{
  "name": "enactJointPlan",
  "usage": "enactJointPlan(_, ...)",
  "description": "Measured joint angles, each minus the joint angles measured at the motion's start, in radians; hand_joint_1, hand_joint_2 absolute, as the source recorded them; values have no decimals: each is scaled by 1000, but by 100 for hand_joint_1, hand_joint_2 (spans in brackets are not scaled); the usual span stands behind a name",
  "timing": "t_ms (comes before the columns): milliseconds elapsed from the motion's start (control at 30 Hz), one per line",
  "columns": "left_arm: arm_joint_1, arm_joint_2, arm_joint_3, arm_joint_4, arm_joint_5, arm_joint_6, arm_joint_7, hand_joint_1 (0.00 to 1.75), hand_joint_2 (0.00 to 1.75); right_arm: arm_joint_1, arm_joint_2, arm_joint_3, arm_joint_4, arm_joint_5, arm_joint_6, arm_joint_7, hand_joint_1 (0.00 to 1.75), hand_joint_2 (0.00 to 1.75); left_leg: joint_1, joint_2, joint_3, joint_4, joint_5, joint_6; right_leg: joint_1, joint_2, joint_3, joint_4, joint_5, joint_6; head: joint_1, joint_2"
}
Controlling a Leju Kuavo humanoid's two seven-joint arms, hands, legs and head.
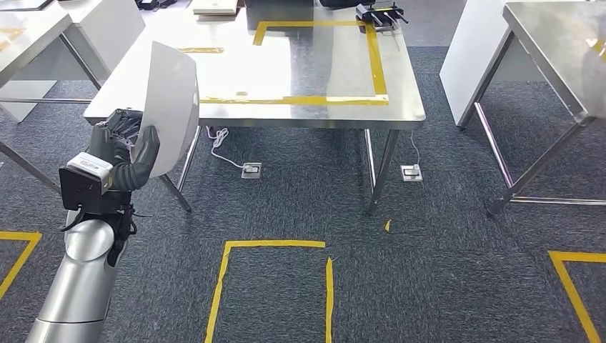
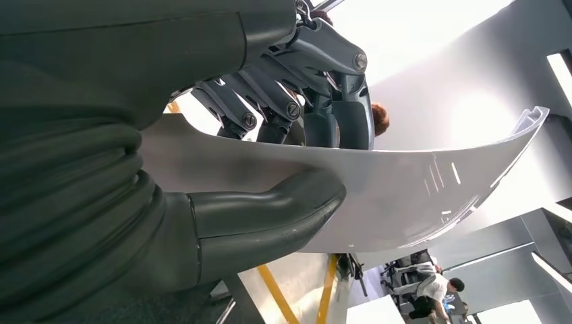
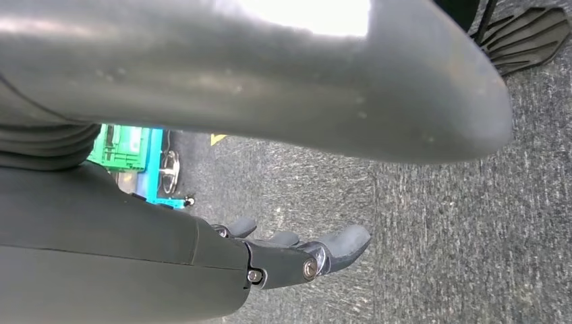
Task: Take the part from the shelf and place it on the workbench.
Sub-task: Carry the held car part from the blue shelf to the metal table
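Observation:
The part [image 1: 171, 100] is a thin, curved white panel. My left hand [image 1: 125, 146] grips its lower edge and holds it upright at the near left corner of the workbench [image 1: 321, 71], a steel table marked with a yellow tape rectangle [image 1: 379, 64]. In the left wrist view the thumb [image 2: 270, 209] presses one face of the part [image 2: 418, 189] and the dark fingers [image 2: 330, 101] press the other. My right hand [image 3: 290, 253] hangs over the carpet with its fingers apart and nothing in it.
A black object [image 1: 379, 14] lies at the workbench's far right corner. Other steel tables stand to the left [image 1: 28, 36] and to the right [image 1: 557, 50]. Floor sockets [image 1: 251, 170], a white cable and yellow floor tape [image 1: 271, 244] lie on the carpet. A person [image 2: 432, 290] is far off.

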Motion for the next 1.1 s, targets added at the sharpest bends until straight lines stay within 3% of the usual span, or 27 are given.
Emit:
enactJointPlan(33, 1, 0, 0, 1, 0, 0, 0, 175, 175, 1, 0, 0, 0, 1, 0, 0, 0, 0, -2, 0, -5, -20, 34, 6, 2, 0, 12, 0, -9, 0, 0, 0)
enactJointPlan(100, 2, 0, -1, 0, 0, 0, 0, 175, 175, 2, 0, 0, 0, 3, 0, 0, 0, 0, -13, 1, 33, -145, 130, 25, 5, 1, 40, -2, -30, 2, 1, 0)
enactJointPlan(133, 1, 0, -1, -1, 0, 0, 0, 175, 175, 2, 1, 0, 0, 5, 0, -1, 0, 0, -19, 2, 60, -209, 159, 35, 6, 2, 50, -4, -40, 7, 1, 0)
enactJointPlan(167, 1, 0, -1, -2, 0, 0, 0, 175, 175, 1, 2, 0, 0, 6, 0, -3, 0, 0, -25, 4, 82, -254, 169, 42, 6, 1, 58, -8, -48, 13, 1, 0)
enactJointPlan(300, 2, -1, -1, -12, -9, 7, 0, 175, 175, 0, 3, 0, 1, 12, 2, -1, 0, 0, -30, -1, 125, -311, 142, 59, 6, -2, 65, 11, -32, 36, 2, 0)
enactJointPlan(333, 2, -1, -1, -14, -13, 9, 0, 175, 175, -1, 3, 0, 1, 14, 3, 2, 0, 0, -28, -2, 140, -321, 138, 64, 6, -2, 45, 46, -22, 38, 3, 0)
enactJointPlan(400, 3, -2, -1, -19, -19, 11, 0, 175, 175, -2, 2, 0, 1, 17, 4, 3, 0, 0, -27, -3, 167, -335, 127, 71, 5, -2, -30, 154, -28, 43, 5, 0)
enactJointPlan(467, 7, -3, -1, -21, -26, 12, 1, 175, 175, 0, 1, 0, 1, 20, 3, 1, 0, 0, -27, -5, 191, -339, 108, 74, 7, -1, -115, 241, -84, 49, 5, 0)
enactJointPlan(500, 11, -3, -1, -23, -29, 12, 1, 175, 175, 2, 0, 0, 1, 21, 3, 2, 0, 0, -27, -7, 205, -339, 96, 74, 6, -1, -143, 250, -109, 52, 5, 0)
enactJointPlan(533, 13, -3, -1, -24, -31, 12, 2, 175, 175, 3, 0, 0, 1, 22, 4, 4, 0, 0, -26, -8, 221, -339, 83, 72, 6, -1, -157, 232, -115, 53, 5, 0)
enactJointPlan(567, 15, -3, -1, -25, -33, 12, 2, 175, 175, 4, 0, 0, 1, 23, 4, 7, 0, 0, -26, -9, 237, -337, 69, 69, 4, -1, -158, 187, -93, 54, 5, 0)
enactJointPlan(633, 17, -3, -1, -28, -37, 12, 2, 175, 175, 7, -1, 0, 1, 23, 4, 9, 0, 0, -26, -11, 267, -331, 38, 63, 3, -3, -142, 61, 24, 53, 5, 0)
enactJointPlan(667, 18, -3, -1, -29, -38, 12, 3, 175, 175, 8, -1, 0, 1, 23, 5, 6, 0, 0, -27, -12, 275, -328, 23, 57, 5, -4, -133, 17, 75, 47, 5, 0)
enactJointPlan(700, 19, -3, -1, -32, -39, 13, 3, 175, 175, 9, -1, 0, 1, 23, 5, 2, 0, 0, -28, -13, 284, -327, 9, 51, 8, -5, -126, -9, 109, 40, 5, 0)
enactJointPlan(767, 19, -2, -1, -40, -40, 13, 4, 175, 175, 6, -1, 0, 1, 23, 6, 3, 0, 0, -26, -16, 296, -317, 1, 37, 13, -6, -111, -15, 106, 20, 6, 0)
enactJointPlan(833, 17, -2, -1, -46, -40, 14, 4, 175, 175, 3, -2, 0, 1, 23, 7, 12, 0, 0, -23, -11, 284, -269, 9, 25, 12, -5, -87, -19, 93, 5, 5, 0)
enactJointPlan(867, 16, -2, -1, -48, -41, 14, 5, 175, 175, 2, -2, 0, 0, 23, 8, 14, 0, 0, -21, -8, 257, -223, 11, 21, 11, -4, -73, -21, 84, 0, 4, 0)
enactJointPlan(933, 19, 0, -1, -49, -42, 14, 7, 175, 175, 2, -3, 0, 0, 25, 9, 12, 0, 0, -19, -3, 172, -110, -10, 13, 10, -4, -46, -22, 63, -6, 3, 0)
enactJointPlan(1000, 26, 2, -1, -48, -46, 14, 11, 175, 175, 3, -3, 0, 0, 26, 10, 11, 0, 0, -17, -2, 92, -43, -63, 10, 10, -3, -18, -22, 38, -7, 3, 0)
enactJointPlan(1033, 29, 3, -1, -48, -47, 14, 12, 175, 175, 3, -3, 0, 0, 27, 11, 12, 0, 0, -16, -2, 67, -46, -85, 10, 9, -2, 0, -22, 22, -6, 3, 0)
enactJointPlan(1067, 31, 4, -1, -48, -48, 14, 13, 175, 175, 4, -3, 0, 1, 28, 12, 12, 0, 0, -16, -1, 54, -73, -84, 11, 8, -1, 21, -22, 6, -5, 3, 0)
enactJointPlan(1100, 33, 6, -1, -49, -49, 15, 14, 175, 175, 4, -3, 0, 1, 29, 13, 11, 0, 0, -16, 1, 47, -119, -54, 12, 6, 0, 43, -23, -12, -2, 3, 0)
